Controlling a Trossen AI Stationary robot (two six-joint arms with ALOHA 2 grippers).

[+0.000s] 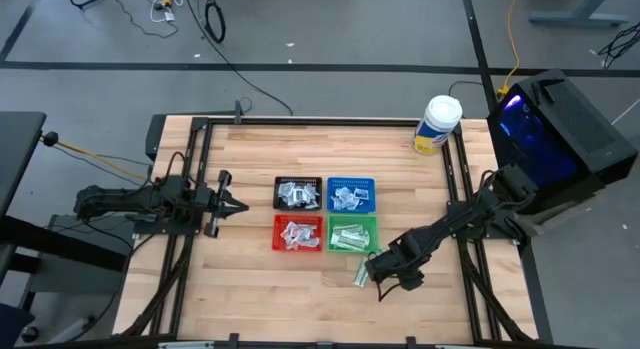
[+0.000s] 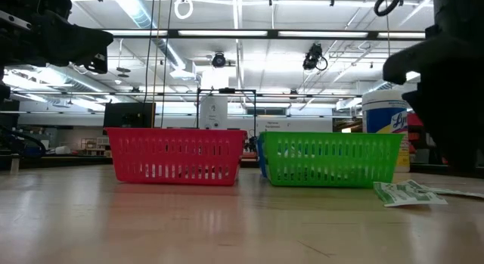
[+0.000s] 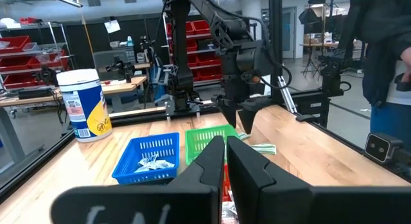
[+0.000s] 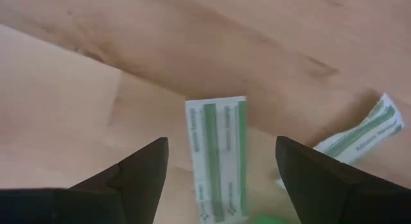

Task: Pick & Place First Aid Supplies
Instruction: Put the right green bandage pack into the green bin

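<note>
Wood-grain table top (image 1: pixel 260 279) is being viewed from above, with four mesh trays grouped at its middle. Nearest the front edge, the right gripper (image 4: pixel 221 169) is being held low over the table just in front of the green tray (image 1: pixel 353 234), with its fingers (image 4: pixel 138 176) spread wide apart and nothing clamped between them. A white-and-green packet (image 4: pixel 217 156) is being framed flat on the wood between those fingers; its print is not being resolved into readable words, and its near end is being cut off at the picture's edge. A second white-and-green packet (image 4: pixel 363 134) is lying just beside it, partly cut off as well. In the low view, these loose packets (image 2: pixel 408 192) are being shown flat on the table beside the green tray, and the right arm is being seen only as a dark mass at the picture's edge.

Behind them, the red tray (image 1: pixel 298 233) and the green tray are standing side by side; the black tray (image 1: pixel 298 193) and the blue tray (image 1: pixel 352 194) are standing in the row beyond. Small packets are being held in all four trays, but their printing cannot be made out. From the low view, the rear trays are being almost wholly hidden by the front pair.

The left gripper (image 1: pixel 238 204) is being held to the left of the trays, well apart from them, with its fingers (image 3: pixel 212 163) pressed together and empty.

At the far right corner, a white jar (image 1: pixel 437 125) with a yellow label is standing upright; its lettering is only partly visible and cannot be read with certainty.
</note>
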